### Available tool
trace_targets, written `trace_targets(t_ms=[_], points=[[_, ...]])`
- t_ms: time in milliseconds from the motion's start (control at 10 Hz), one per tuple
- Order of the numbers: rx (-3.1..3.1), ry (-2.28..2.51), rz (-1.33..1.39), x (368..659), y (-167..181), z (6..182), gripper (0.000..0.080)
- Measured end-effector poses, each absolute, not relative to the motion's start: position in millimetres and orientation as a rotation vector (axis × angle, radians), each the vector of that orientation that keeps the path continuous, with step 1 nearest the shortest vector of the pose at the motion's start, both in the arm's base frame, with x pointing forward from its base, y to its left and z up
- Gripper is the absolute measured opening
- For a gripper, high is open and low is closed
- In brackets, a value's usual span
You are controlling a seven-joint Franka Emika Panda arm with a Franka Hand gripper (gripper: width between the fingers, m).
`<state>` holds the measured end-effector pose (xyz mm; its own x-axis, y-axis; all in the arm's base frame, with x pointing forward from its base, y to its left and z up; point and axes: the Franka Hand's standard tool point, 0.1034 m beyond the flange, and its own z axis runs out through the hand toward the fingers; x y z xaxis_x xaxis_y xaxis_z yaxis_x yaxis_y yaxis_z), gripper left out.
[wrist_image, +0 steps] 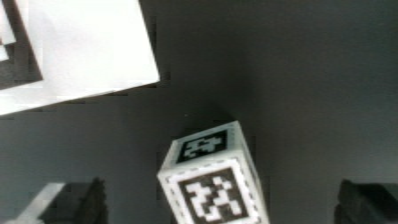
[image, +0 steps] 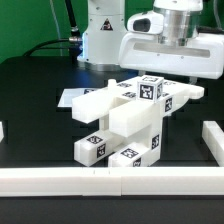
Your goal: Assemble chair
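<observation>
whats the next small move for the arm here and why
Probably lower straight down over the tagged white bar. In the wrist view the pincer looks open and holds nothing, its fingers apart on either side of the bar's end. In the exterior view the arm sits behind the partly built chair, not gripping it. Descending first would let the fingers straddle the piece before closing.

Exterior view: low, near the tabletop (image: 30, 90) edge, facing the chair (image: 125, 120) and robot base.
Wrist view: close, looking down past the tool's fingers (wrist_image: 63, 200).
Shared: a tagged chair piece (wrist_image: 210, 170).
</observation>
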<state>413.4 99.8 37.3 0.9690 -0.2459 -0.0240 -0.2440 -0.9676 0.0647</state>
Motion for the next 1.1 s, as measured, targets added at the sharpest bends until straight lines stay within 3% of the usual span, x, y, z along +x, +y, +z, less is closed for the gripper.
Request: trace_targets(t_ms=[1000, 1100], points=[[3.028, -0.32, -0.068, 422, 93, 10.2, 0.0649], [3.028, -0.32, -0.068, 422, 93, 10.1, 0.0523]])
